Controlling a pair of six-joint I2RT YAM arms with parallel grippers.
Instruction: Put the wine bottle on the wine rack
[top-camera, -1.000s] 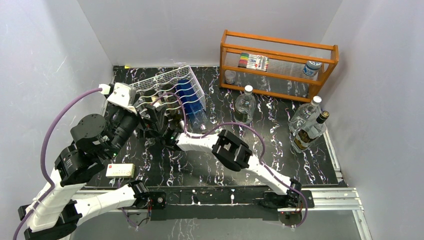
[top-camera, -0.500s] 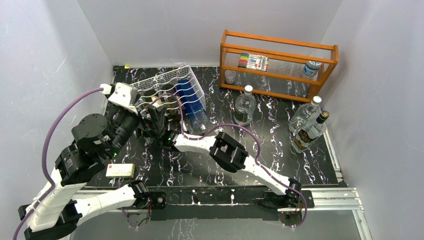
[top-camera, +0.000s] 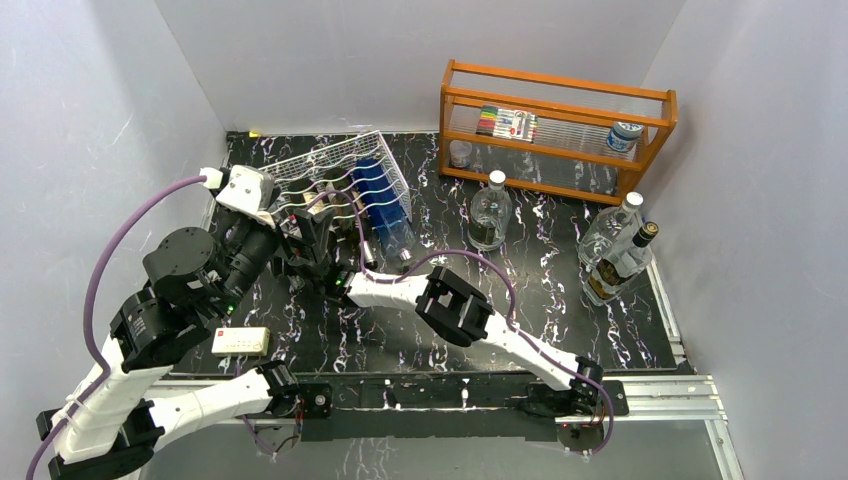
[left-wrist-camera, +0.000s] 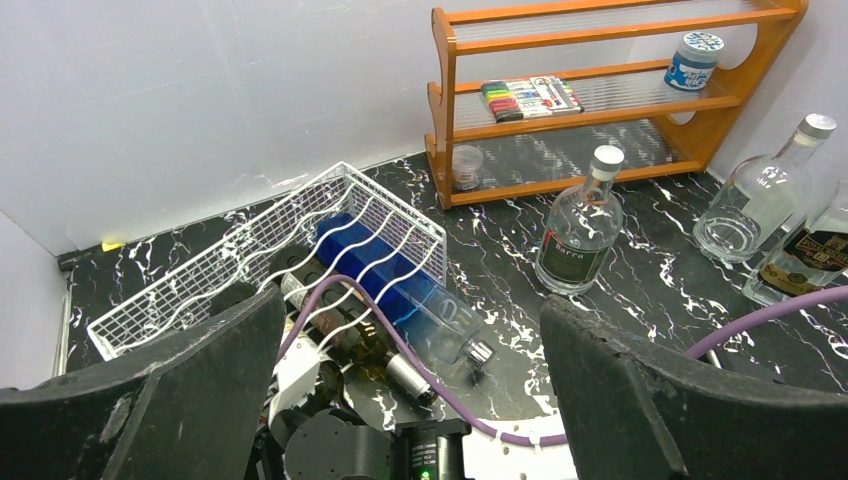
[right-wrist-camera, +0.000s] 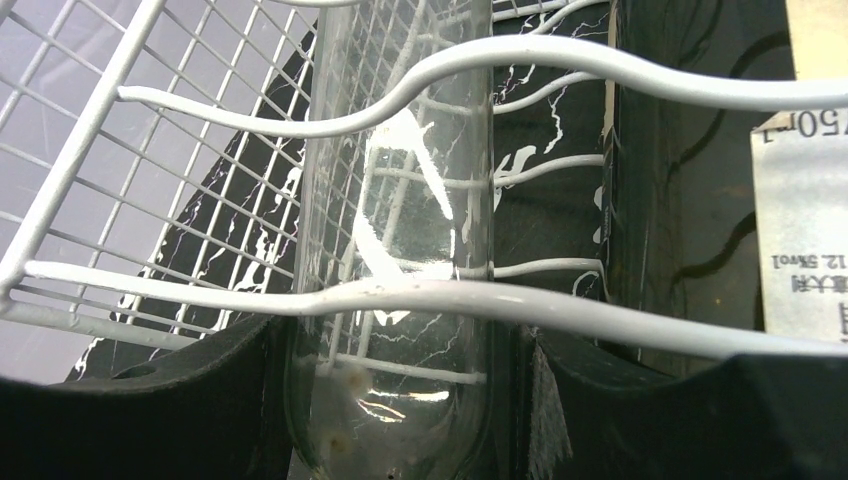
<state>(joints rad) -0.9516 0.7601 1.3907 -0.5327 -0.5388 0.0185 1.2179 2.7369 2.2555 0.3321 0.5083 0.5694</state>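
- The clear wine bottle lies in a cradle of the wine rack, far left on the worktop, just beside a dark labelled bottle.
- Risk: its glass may snag a wavy wire, shoving the light rack.
- The right gripper is clamped round it; the left gripper hovers, fingers wide apart, empty.

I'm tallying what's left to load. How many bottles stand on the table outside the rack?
3. A round bottle stands before the orange shelf. A tall clear bottle and a black-capped bottle stand side by side at right. Others may be hidden.
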